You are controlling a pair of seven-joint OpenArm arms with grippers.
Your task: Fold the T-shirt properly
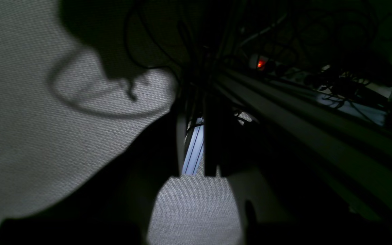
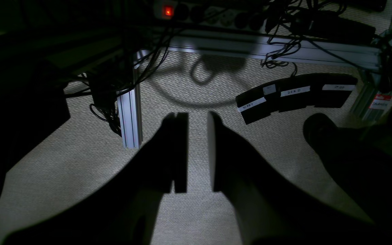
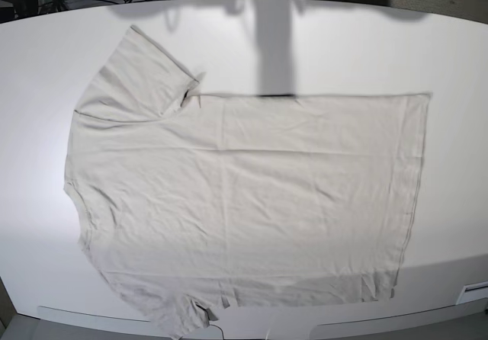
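Lying flat and unfolded on the white table [image 3: 457, 58], the T-shirt [image 3: 252, 203] sits out of both grippers' view. A clean first fold likely needs both reaching matching edges together. The right gripper [image 2: 197, 153] and left gripper [image 1: 196, 146] hang empty over floor carpet, jaws slightly parted.

The base camera looks straight down on the table [image 3: 457, 58] from high above. Both wrist cameras face the carpet floor [image 2: 63, 160] below, sharing the red-lit power strip [image 2: 196, 13].
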